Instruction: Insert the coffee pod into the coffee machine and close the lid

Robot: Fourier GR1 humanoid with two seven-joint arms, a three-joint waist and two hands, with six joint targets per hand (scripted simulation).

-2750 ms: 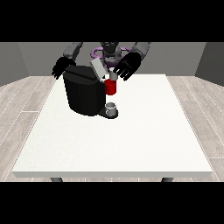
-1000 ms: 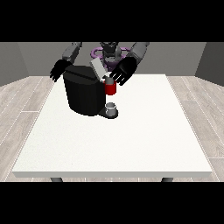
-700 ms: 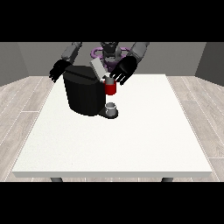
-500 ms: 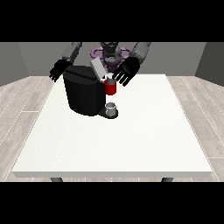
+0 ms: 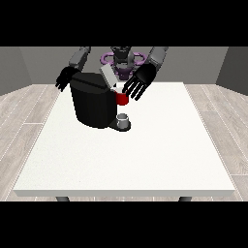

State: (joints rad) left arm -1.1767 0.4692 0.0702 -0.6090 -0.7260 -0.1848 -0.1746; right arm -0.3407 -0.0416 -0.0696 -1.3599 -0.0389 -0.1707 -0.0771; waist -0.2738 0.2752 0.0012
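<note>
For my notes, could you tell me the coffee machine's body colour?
Black, seen in the front view: coffee machine.

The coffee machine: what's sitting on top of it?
On the coffee machine a grey lid stands tilted up, a red thing at the machine beside it. Whether anything lies inside cannot be seen.

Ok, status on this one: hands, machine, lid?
Hand at view's right open, over red thing at the machine. Other hand behind coffee machine. Lid still up.

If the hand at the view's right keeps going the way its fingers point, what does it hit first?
Probably the red thing at the machine: the hand has straight fingers aimed down at it, though depth is unclear.
</note>
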